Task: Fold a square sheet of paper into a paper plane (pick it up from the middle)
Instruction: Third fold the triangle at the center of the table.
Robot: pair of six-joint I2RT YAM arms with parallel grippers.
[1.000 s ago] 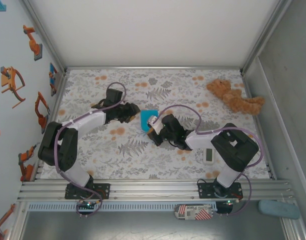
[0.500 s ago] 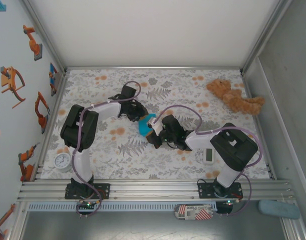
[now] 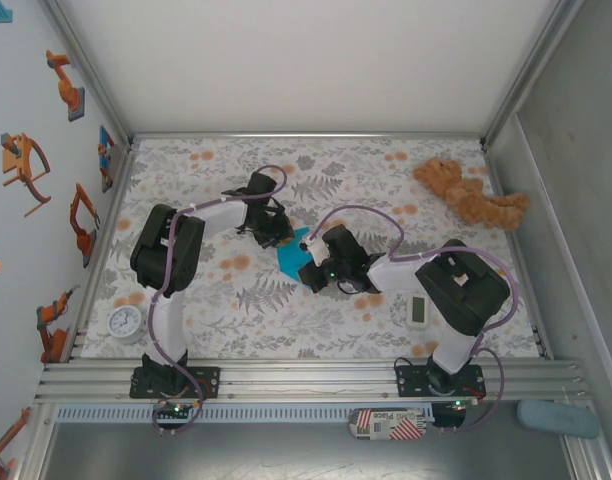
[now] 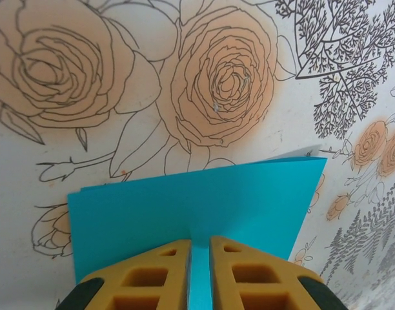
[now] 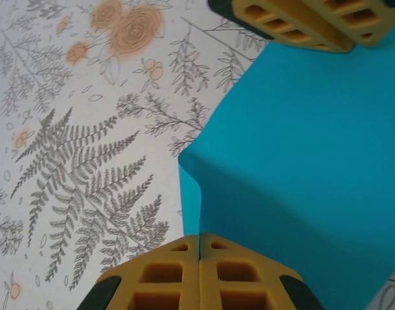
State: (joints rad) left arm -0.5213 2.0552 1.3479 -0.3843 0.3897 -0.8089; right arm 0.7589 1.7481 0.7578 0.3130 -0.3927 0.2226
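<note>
Paper [image 3: 291, 256]: bright cyan, folded into at least two layers. It sits mid-table between the two grippers; the left wrist view [image 4: 204, 200] shows one layer's edge peeping out at the far right corner.

Left gripper [image 3: 277, 232]: at the paper's far-left side. The left wrist view [image 4: 199, 252] shows the yellow fingers slightly parted over the paper, a thin cyan strip running between them.

Right gripper [image 3: 310, 262]: at the paper's near-right side. In the right wrist view [image 5: 199, 248] the fingers are pressed together on a paper edge [image 5: 301, 148]. The left gripper's fingers [image 5: 281, 22] meet the sheet at its opposite side.

Left arm: rises from the near-left base, elbow bent high at the left, forearm reaching right to centre.

Right arm: rises from the near-right base, elbow at the right, forearm reaching left to centre.

Hard to make out: from above, both wrists cover much of the paper and the fingertips. Whether the paper touches the table [image 3: 186, 180] cannot be told. In both wrist views the paper is cut off at the frame edge.

Also on the table: bear [image 3: 471, 195] far right, timer [image 3: 418, 310] near right, clock [image 3: 126, 322] near left.
</note>
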